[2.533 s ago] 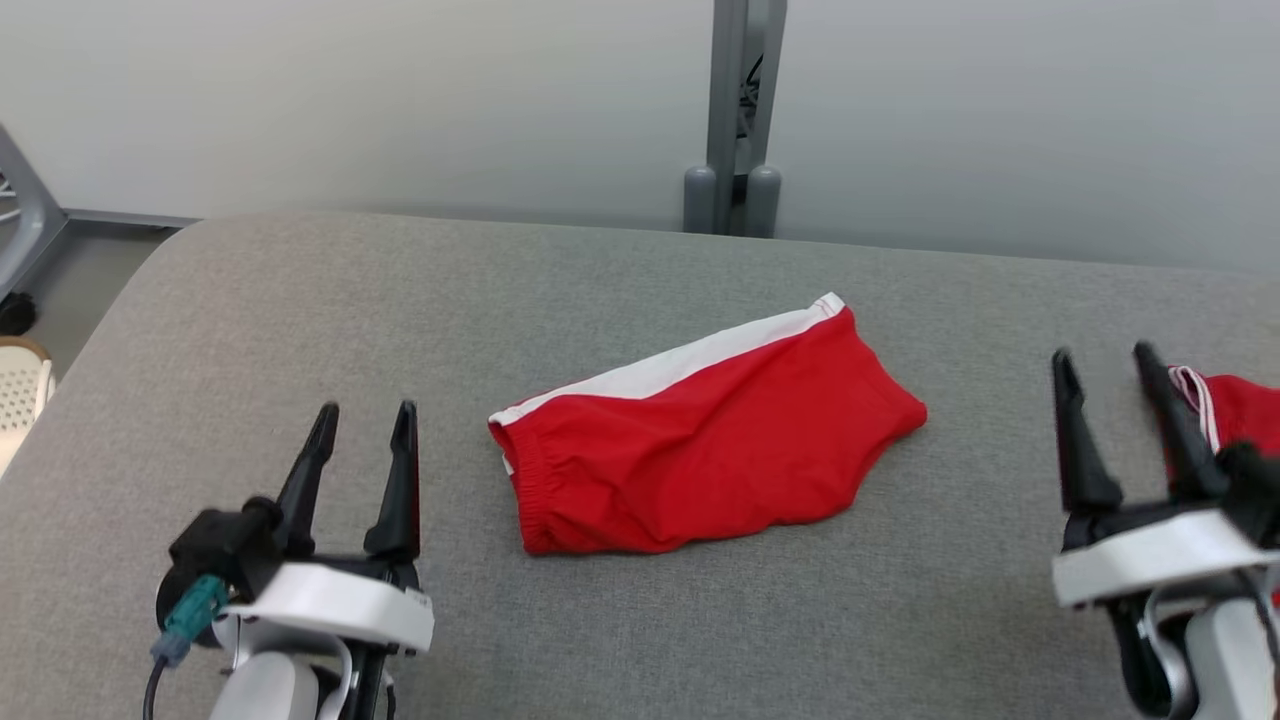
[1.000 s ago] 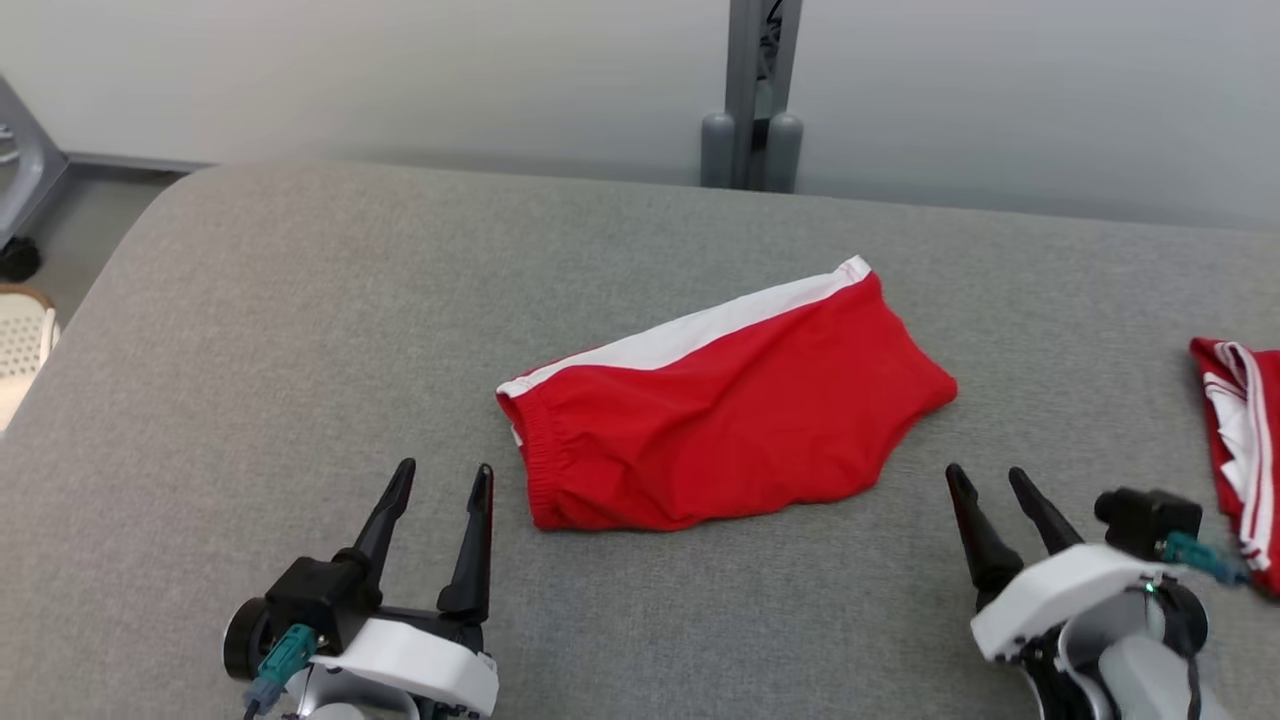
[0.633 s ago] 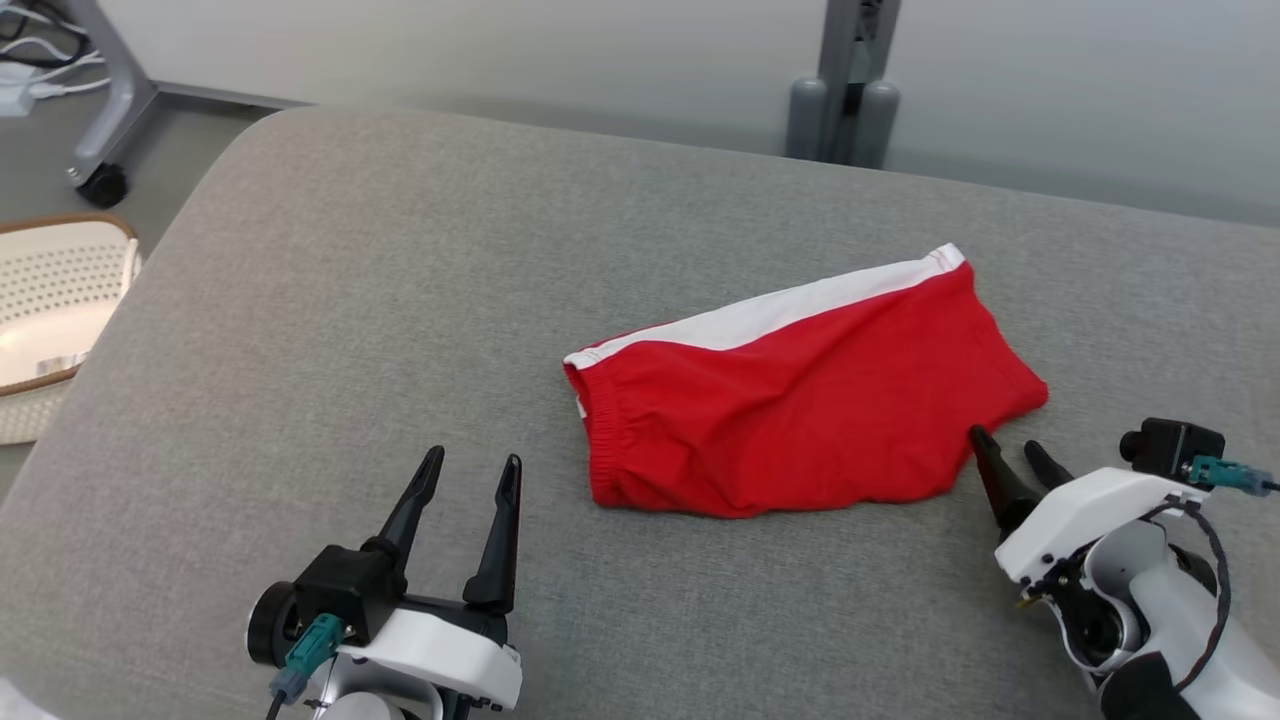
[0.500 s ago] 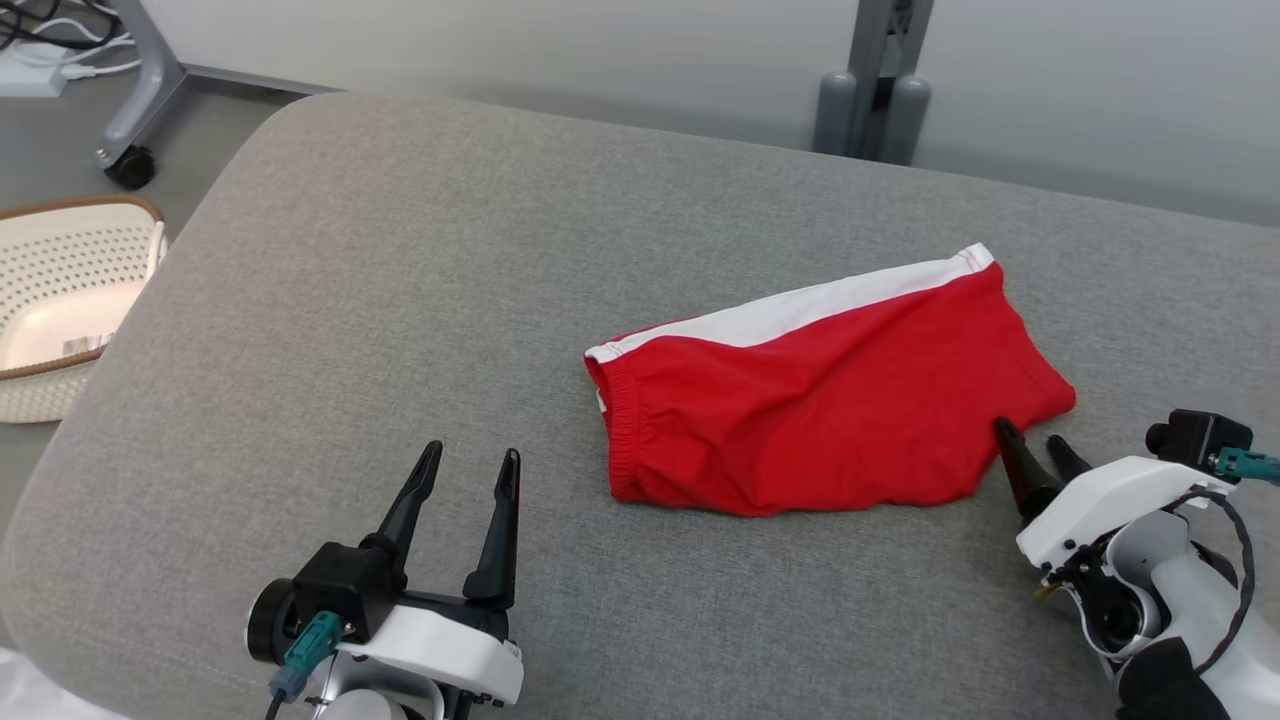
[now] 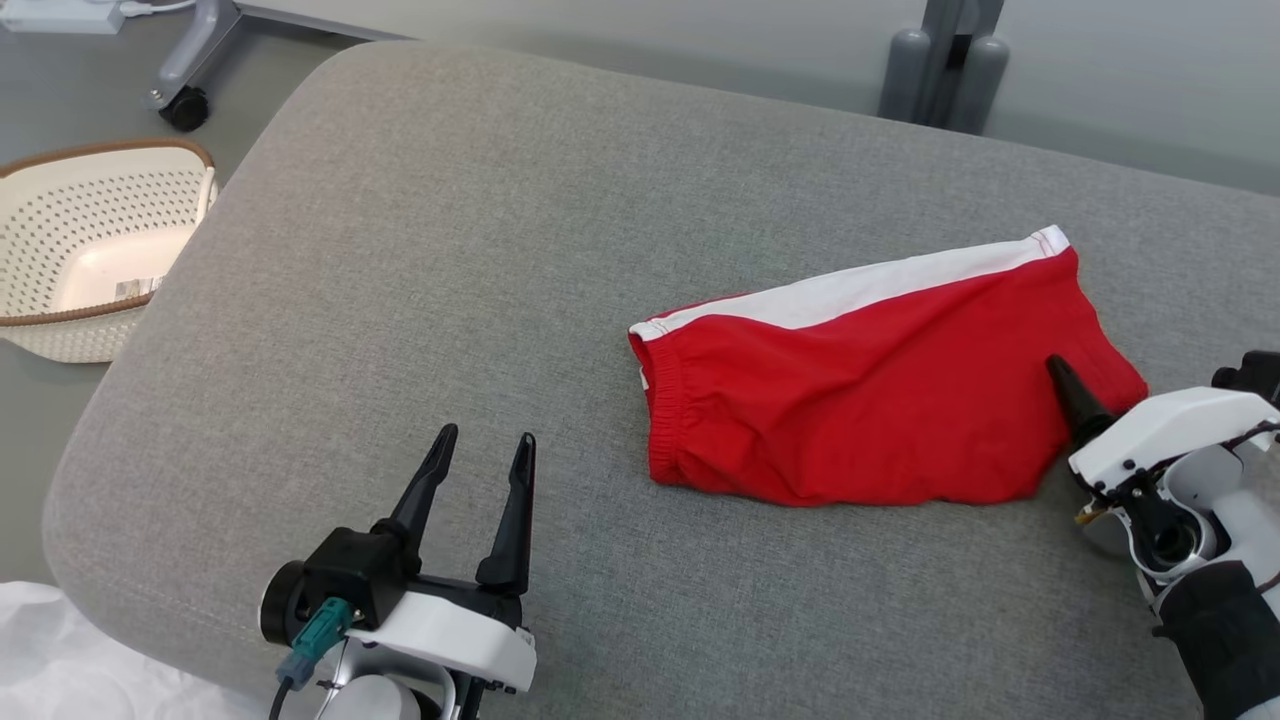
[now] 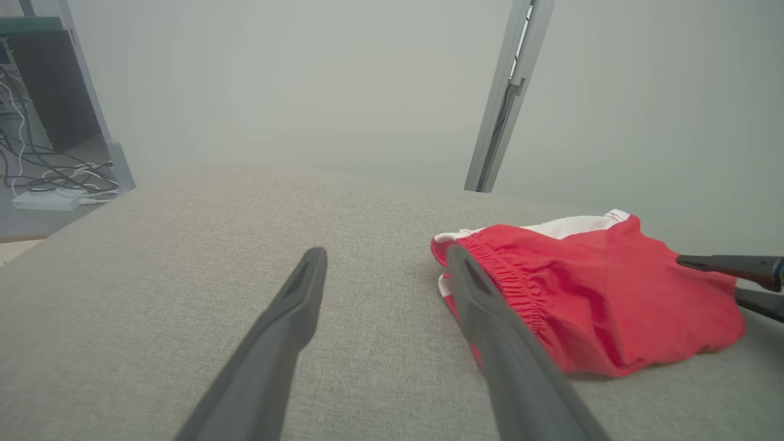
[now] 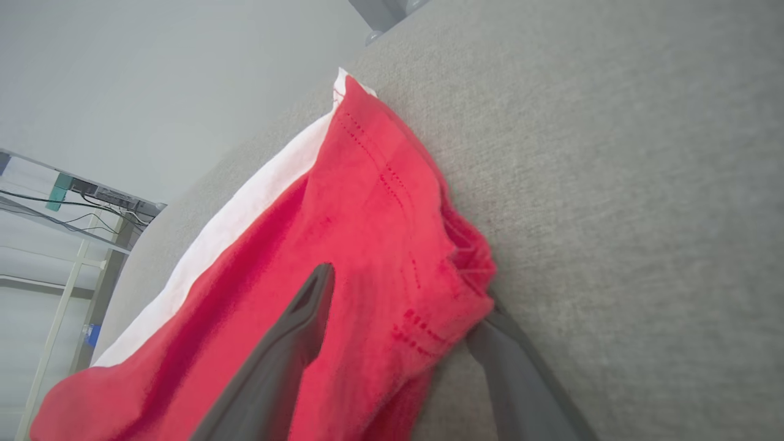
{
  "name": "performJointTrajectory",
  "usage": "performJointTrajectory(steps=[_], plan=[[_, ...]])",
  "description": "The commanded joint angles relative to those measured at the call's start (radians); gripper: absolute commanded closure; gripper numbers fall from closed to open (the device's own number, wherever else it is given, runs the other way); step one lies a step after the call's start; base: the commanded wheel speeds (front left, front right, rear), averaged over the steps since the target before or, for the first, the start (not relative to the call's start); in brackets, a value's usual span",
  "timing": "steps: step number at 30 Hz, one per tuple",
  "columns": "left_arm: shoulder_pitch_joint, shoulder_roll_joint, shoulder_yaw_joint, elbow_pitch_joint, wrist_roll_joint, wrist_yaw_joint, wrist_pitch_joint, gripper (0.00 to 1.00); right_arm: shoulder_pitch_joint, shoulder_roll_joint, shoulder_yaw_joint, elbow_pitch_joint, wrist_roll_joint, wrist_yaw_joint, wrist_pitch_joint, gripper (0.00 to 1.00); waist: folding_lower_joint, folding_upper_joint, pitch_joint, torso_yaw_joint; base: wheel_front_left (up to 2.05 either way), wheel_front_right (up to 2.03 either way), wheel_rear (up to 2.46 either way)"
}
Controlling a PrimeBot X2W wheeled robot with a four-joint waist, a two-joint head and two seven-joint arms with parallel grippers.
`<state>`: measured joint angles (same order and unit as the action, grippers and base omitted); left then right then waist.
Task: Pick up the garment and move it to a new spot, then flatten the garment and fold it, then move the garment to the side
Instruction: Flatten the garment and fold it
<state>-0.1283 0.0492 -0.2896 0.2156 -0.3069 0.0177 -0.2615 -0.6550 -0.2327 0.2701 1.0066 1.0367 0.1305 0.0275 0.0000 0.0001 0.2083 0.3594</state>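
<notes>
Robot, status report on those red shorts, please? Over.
Left gripper open, empty. Right gripper open around corner of red shorts, not yet closed. Basket off left, not blocking.

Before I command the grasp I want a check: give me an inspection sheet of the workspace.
Surface: grey padded top, no stains seen.
Job's things: red garment with a white band, lying rumpled right of centre.
Clutter: white perforated basket on the floor at left; white sheet at lower left.
Grippers: left gripper open, hovering clear of the garment; right gripper open, one finger over the garment's right corner, the other beneath it.
Cables: teal-plugged cable at the left wrist; loose cables on the floor.
Surroundings: grey post, pale wall.
</notes>
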Motion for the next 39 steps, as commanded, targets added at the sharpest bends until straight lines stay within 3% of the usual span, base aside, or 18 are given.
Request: performJointTrajectory(steps=[1, 6, 8, 9, 20, 39], plan=[[-0.011, 0.004, 0.004, 0.001, -0.010, 0.005, -0.003, 0.00, 0.006, 0.014, 0.021, 0.014, 0.004, 0.001, 0.015, 0.00, 0.0000, -0.0001, 0.007, 0.008, 0.00, 0.00, 0.00], [-0.020, 0.003, 0.009, 0.003, -0.012, 0.001, -0.003, 0.00, -0.011, 0.017, 0.046, 0.028, 0.028, 0.001, 0.014, 0.00, 0.0000, -0.0001, 0.018, 0.020, 0.00, 0.00, 0.00], [-0.024, 0.003, 0.009, 0.004, -0.014, 0.004, -0.003, 0.00, -0.017, 0.016, 0.056, 0.039, 0.035, 0.001, 0.007, 0.82, 0.0000, -0.0001, 0.020, 0.022, 0.00, 0.00, 0.00], [-0.026, 0.003, 0.009, 0.004, -0.015, 0.005, -0.003, 0.00, -0.018, 0.013, 0.060, 0.043, 0.032, 0.001, -0.003, 1.00, 0.0000, -0.0001, 0.021, 0.023, 0.00, 0.00, 0.00], [-0.015, 0.004, 0.013, 0.017, -0.002, 0.005, -0.003, 0.00, -0.002, 0.031, 0.045, 0.035, 0.120, 0.001, -0.073, 1.00, 0.0000, -0.0001, -0.006, -0.010, 0.00, 0.00, 0.00], [0.026, 0.004, 0.051, 0.043, 0.022, -0.022, -0.003, 0.00, 0.173, 0.100, -0.064, 0.042, 0.250, -0.001, -0.284, 1.00, 0.0000, -0.0001, -0.098, -0.174, 0.00, 0.00, 0.00]])
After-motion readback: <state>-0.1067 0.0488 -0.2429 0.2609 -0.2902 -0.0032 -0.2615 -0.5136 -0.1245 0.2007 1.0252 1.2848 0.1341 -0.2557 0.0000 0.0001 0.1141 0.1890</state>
